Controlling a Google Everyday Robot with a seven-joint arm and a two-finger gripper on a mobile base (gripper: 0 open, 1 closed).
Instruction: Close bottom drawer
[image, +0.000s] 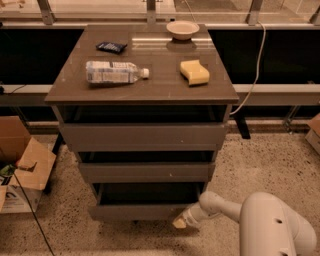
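Fingers (178, 223) are opening with a small gap between them, and the gripper (181, 222) is touching the bottom drawer (135, 212) at its 5 o'clock corner. Drawer is standing part open at 6 o'clock. Pushing straight toward 12, nearer mid-front, should be avoiding skew.

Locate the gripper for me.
The gripper is low in the camera view, right of centre, at the front right corner of the bottom drawer.

Dim warm light (tabletop (165, 87) glare), gripper (181, 223) pale beside bottom drawer (135, 212).
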